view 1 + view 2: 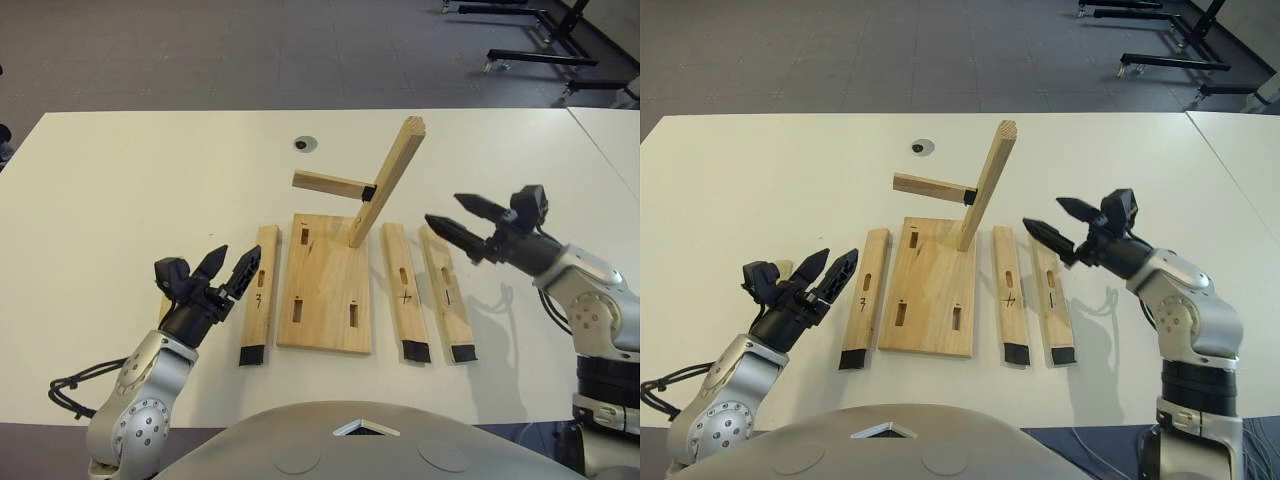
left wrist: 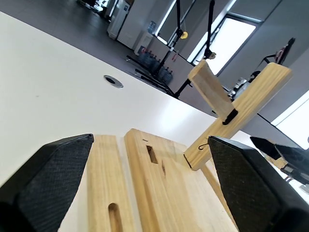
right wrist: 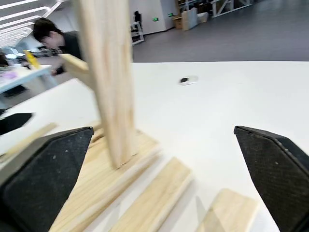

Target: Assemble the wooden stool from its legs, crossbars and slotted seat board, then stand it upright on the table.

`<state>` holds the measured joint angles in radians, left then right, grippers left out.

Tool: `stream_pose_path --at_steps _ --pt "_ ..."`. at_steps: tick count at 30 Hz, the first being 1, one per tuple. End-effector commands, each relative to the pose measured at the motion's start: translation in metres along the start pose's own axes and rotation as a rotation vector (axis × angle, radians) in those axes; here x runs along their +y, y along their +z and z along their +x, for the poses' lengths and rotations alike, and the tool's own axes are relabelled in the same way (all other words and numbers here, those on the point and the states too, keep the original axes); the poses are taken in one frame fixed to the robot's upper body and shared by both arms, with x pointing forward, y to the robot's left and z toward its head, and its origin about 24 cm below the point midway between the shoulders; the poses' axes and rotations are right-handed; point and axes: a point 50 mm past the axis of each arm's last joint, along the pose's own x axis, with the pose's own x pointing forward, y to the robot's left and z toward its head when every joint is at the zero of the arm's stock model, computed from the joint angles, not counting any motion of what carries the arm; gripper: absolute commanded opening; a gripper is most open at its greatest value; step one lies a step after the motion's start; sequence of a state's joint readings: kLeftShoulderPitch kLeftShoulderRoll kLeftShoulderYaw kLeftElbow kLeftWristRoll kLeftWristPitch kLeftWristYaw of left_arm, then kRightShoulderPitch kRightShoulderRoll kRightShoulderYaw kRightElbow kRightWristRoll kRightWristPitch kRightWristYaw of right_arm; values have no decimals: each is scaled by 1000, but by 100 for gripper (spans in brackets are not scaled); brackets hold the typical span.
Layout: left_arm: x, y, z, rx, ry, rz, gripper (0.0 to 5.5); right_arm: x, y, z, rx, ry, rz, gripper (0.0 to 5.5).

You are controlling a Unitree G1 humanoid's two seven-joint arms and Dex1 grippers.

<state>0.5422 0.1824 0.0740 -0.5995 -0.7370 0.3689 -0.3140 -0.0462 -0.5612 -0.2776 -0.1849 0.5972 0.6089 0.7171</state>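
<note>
Both tools are released: left tool [image 1: 240, 252] at lower left, tips just beside the flat leg [image 1: 258, 295] left of the central seat board [image 1: 325, 300]; right tool [image 1: 442, 208] at mid-right. I'd grip that leg mid-length, squarely, clear of the tilted leg [image 1: 388, 180] already slotted in

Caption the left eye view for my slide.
Leg with crossbar stands tilted on seat board; three loose legs lie alongside; open left gripper and right gripper flank them.

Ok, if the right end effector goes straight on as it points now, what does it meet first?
Probably the tilted light wooden leg standing in the flat slotted seat board; the open right end effector aims at it. Depth is unclear, so it could pass just beside.
</note>
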Motion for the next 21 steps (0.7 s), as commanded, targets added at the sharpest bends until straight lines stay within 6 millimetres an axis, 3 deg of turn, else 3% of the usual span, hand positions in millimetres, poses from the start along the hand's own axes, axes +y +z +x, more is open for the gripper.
stream_pose_path --at_steps 1,4,6,9,11,14,21 --pt "3 -16 -8 -34 86 -10 436 20 9 13 -4 -256 -105 536" --pt "1 -21 -10 -64 113 -8 436 49 7 0 41 -240 -187 536" --pt "3 -24 -11 -80 129 -2 436 56 1 -17 93 -300 -186 536" --pt "4 -25 -12 -130 135 -12 436 57 -6 -30 156 -358 -171 536" --pt "4 -27 -11 -136 131 -9 436 47 -13 -37 200 -422 -158 536" --pt "3 -31 -10 -128 130 -7 436 43 -34 -50 344 -481 -113 536" --pt "5 -32 -18 -109 130 -25 436 59 -60 -67 540 -474 -66 536"
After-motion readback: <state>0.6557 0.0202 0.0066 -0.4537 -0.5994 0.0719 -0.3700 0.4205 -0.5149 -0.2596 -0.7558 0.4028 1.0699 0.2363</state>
